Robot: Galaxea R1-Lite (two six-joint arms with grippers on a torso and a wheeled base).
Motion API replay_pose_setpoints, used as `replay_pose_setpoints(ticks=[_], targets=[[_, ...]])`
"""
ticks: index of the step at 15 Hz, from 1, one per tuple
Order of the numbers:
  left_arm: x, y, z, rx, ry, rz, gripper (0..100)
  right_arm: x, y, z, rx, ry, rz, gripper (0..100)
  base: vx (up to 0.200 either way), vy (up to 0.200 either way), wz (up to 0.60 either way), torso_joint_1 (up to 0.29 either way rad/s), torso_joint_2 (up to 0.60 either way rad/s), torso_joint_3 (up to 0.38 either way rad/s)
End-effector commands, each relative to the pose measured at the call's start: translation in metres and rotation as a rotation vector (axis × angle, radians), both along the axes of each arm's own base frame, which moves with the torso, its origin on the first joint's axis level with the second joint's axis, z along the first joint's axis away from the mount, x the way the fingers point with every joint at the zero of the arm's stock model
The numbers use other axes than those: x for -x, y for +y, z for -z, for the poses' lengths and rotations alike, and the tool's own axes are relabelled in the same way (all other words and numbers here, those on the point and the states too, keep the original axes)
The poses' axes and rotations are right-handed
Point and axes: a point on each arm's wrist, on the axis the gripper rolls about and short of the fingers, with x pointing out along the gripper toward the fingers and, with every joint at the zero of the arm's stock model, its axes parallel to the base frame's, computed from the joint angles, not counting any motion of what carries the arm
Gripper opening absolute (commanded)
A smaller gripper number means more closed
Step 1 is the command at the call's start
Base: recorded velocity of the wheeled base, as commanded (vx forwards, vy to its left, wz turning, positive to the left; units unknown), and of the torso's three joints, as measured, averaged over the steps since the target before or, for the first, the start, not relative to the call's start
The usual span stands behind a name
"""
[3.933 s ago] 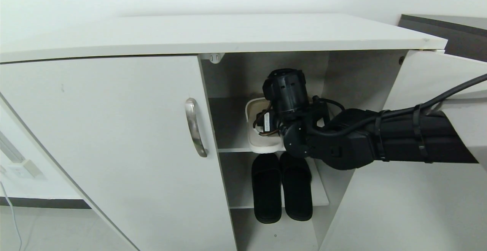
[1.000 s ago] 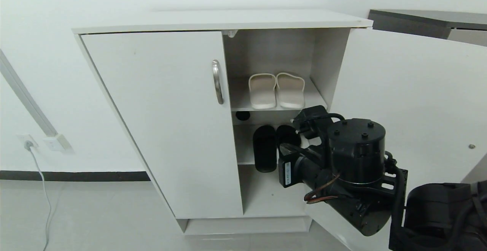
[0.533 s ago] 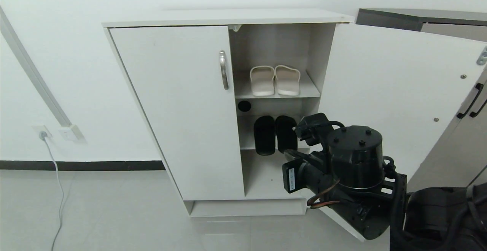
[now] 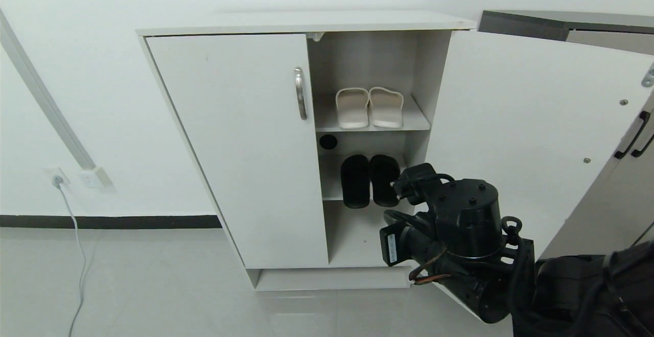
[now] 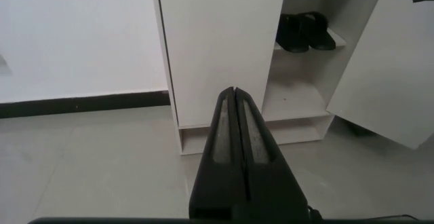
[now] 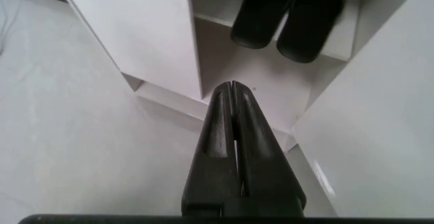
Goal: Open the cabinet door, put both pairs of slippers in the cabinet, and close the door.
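The white cabinet (image 4: 230, 138) has its left door shut, with a metal handle (image 4: 300, 93), and its right door (image 4: 516, 122) swung wide open. A pair of white slippers (image 4: 369, 107) lies on the upper shelf. A pair of black slippers (image 4: 370, 179) lies on the shelf below, toes out. My right arm (image 4: 462, 224) hangs low in front of the open side, outside the cabinet. Its right gripper (image 6: 232, 86) is shut and holds nothing, below the black slippers (image 6: 288, 13). My left gripper (image 5: 233, 90) is shut and empty, back from the cabinet over the floor, facing the shut door (image 5: 217, 41).
A wall socket with a cable (image 4: 57, 180) sits low on the wall at the left. A grey cabinet (image 4: 613, 138) with dark handles stands behind the open door. Bare tiled floor (image 4: 143, 296) spreads in front and to the left.
The head view has backed away from the cabinet. My right arm has come out of the upper shelf, leaving the white slippers there, and has sunk a little in the last half second.
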Motion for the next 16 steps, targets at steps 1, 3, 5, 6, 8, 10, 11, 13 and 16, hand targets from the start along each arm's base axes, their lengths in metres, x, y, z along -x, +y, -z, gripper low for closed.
replay_pose_setpoints(ticks=[1,3,5,6,8,10,11,13,16], targets=[[-0.0001,0.0000,-0.0001,0.000,0.001,-0.001,0,-0.0011,0.0012,0.0035,0.007,0.005,0.002,0,0.000,0.000,0.00,0.000,0.00,0.000],[-0.0001,0.0000,-0.0001,0.000,0.001,-0.001,0,-0.0005,0.0012,0.0042,0.010,0.007,0.000,0,0.000,0.000,0.00,0.000,0.00,0.000],[-0.0001,0.0000,-0.0001,-0.001,0.001,0.001,0,-0.0003,0.0010,0.0027,0.005,0.003,0.000,0,0.000,0.000,0.00,0.000,0.00,0.000],[-0.0001,0.0000,-0.0001,0.000,0.001,-0.001,0,0.0000,0.0006,0.0018,0.005,0.002,0.000,0,0.000,0.000,0.00,0.000,0.00,0.000],[-0.0001,0.0000,-0.0001,0.000,0.001,-0.001,0,0.0001,0.0004,0.0022,0.007,0.003,0.001,0,0.000,0.000,0.00,0.001,-0.07,-0.067],[-0.0001,0.0000,-0.0001,0.000,0.001,0.001,0,0.0006,0.0006,0.0026,0.008,0.003,0.000,0,0.000,0.000,0.00,0.002,-0.19,-0.300],[-0.0001,0.0000,-0.0001,0.000,0.001,0.001,0,0.0013,0.0006,0.0033,0.010,0.005,-0.002,0,0.000,0.000,0.00,0.032,-0.21,-0.359],[-0.0001,0.0000,-0.0001,0.000,0.001,-0.002,0,0.0014,0.0004,0.0028,0.009,0.004,-0.002,0,0.000,0.000,0.00,0.044,-0.52,-0.373],[-0.0001,0.0000,-0.0001,0.000,0.001,0.001,0,0.0035,0.0010,0.0035,0.012,0.006,-0.005,0,0.000,0.000,0.00,0.061,-0.49,-0.359]])
